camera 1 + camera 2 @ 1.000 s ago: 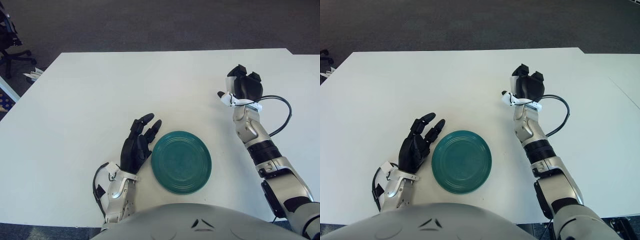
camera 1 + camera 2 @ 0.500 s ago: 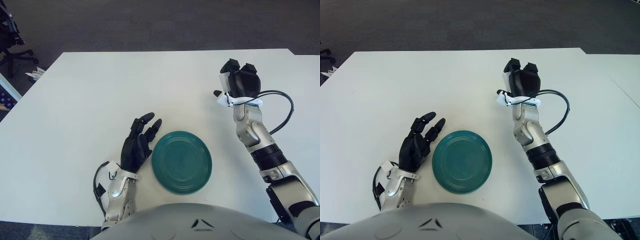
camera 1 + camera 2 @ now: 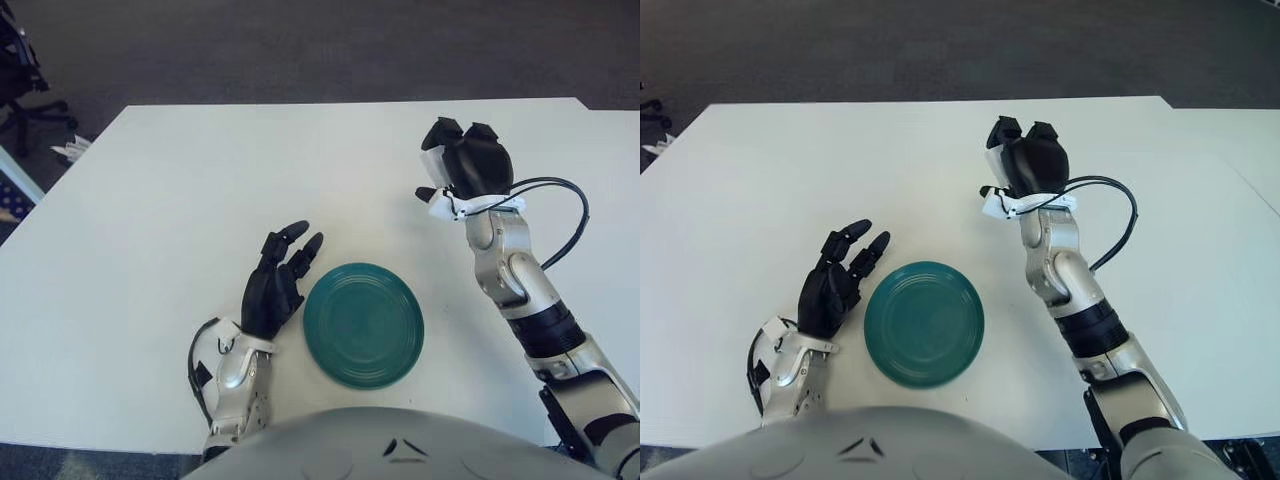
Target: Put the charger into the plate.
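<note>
The right hand (image 3: 465,168) was raised above the white table (image 3: 180,180), beyond and to the right of the green plate (image 3: 363,324), its dark fingers curled around a white charger (image 3: 432,161), of which only an edge showed at the hand's left side. The rest of the charger was hidden by the palm, so how firmly it was held could not be told. The plate lay bare near the robot's body, well apart from the carried charger. To do the carry well, the hand would probably need to travel back and left until it was over the plate's middle, descend low, and only then loosen the fingers, so the charger would not bounce off the rim. The left hand (image 3: 278,286) showed just left of the plate, fingers spread and holding nothing.
</note>
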Controlling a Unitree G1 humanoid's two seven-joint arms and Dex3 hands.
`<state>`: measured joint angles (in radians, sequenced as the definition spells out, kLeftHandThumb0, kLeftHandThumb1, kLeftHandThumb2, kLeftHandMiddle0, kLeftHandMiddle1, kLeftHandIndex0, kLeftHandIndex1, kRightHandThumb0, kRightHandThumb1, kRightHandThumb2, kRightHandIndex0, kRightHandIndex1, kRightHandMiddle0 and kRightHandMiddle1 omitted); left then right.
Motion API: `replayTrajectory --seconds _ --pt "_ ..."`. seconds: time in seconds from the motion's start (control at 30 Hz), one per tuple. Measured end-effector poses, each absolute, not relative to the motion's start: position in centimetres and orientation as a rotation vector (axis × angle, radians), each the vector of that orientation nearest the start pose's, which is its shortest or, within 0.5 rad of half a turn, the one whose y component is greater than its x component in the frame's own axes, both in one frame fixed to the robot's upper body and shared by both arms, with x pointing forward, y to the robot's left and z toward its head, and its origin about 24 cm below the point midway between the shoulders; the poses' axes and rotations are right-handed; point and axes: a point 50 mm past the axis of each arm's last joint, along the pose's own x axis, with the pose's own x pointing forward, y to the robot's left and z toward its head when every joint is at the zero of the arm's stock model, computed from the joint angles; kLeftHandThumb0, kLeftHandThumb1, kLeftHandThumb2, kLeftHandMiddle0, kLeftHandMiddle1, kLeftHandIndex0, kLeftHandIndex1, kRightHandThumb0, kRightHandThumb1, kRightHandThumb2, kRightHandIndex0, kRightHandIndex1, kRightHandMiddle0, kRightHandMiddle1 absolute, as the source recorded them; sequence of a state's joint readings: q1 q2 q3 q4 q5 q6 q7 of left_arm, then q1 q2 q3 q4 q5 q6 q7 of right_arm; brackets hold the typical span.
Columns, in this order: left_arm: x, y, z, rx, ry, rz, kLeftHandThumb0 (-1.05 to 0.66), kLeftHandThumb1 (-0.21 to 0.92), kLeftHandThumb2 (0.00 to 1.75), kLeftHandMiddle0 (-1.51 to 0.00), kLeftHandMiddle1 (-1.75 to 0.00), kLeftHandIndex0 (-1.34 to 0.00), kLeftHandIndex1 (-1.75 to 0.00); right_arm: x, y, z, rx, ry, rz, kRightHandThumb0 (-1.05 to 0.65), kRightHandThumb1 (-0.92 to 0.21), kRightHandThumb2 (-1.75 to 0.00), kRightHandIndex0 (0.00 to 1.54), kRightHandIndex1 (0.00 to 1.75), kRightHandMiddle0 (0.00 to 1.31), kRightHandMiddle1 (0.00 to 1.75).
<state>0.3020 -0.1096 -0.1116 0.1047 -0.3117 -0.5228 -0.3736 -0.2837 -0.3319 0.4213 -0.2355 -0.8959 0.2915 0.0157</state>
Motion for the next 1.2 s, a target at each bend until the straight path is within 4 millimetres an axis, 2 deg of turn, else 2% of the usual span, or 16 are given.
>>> replayTrajectory --seconds 0.33,0.57,0.93,1.2 --pt "18.3 12.0 1.0 -0.352 -0.201 -0.19 -0.93 0.92 0.89 -0.67 -0.07 -0.25 -0.98 27.0 -9.2 13.7 -1.265 -0.383 0.207 -0.52 -0.2 -1.46 1.18 1.75 0.71 1.75" --pt "18.4 12.2 1.0 -0.355 -0.198 -0.158 -0.93 0.92 0.89 -0.69 -0.08 -0.28 -0.98 25.3 -7.8 14.0 -1.28 -0.395 0.314 -0.52 -0.21 -1.44 1.18 1.75 0.7 1.75" --pt "18.4 12.3 0.8 -0.344 -0.162 -0.098 -0.91 0.92 0.96 -0.65 -0.05 -0.26 -0.96 23.3 -5.9 14.1 -1.345 -0.477 0.497 -0.46 -0.37 -1.25 1.03 1.75 0.57 1.75" --pt "18.5 12.4 0.3 -0.353 -0.119 -0.052 -0.89 0.92 0.95 -0.7 -0.07 -0.27 -0.95 21.0 -4.7 14.3 -1.328 -0.514 0.61 -0.45 -0.42 -1.14 1.04 1.75 0.57 1.68"
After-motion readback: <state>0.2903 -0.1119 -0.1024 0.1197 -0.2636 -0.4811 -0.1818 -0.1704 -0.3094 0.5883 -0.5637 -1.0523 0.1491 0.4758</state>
